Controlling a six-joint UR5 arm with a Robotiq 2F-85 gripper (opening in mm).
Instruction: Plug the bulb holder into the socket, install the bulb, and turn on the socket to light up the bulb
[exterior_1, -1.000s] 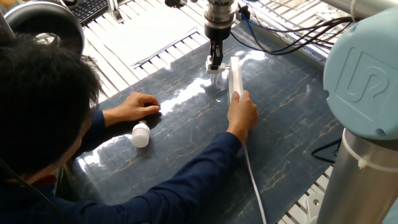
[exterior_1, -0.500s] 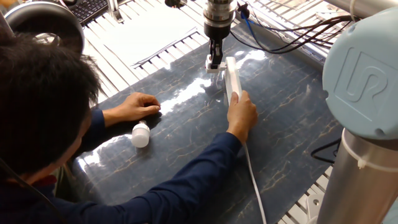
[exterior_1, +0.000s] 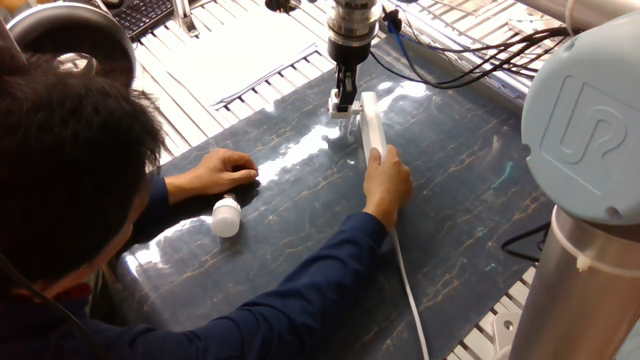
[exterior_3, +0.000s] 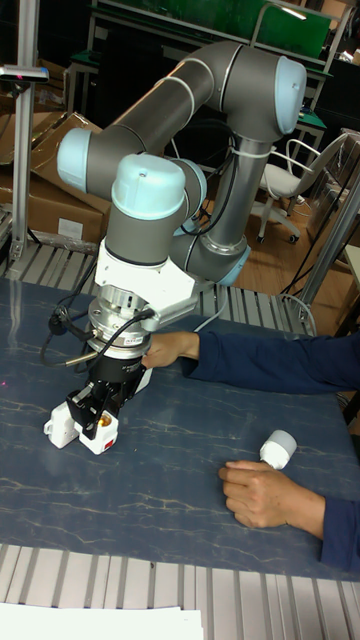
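Only one sign can be read: the letters "UR", moulded in relief on the pale blue joint cap of the robot arm (exterior_1: 590, 125) in the fixed view. In the tall fixed view no text, number or brand can be made out.

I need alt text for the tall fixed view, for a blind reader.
A robot arm's hand holds a small white bulb holder low over a dark table, beside the end of a white power strip. A person's hand rests near a white bulb.
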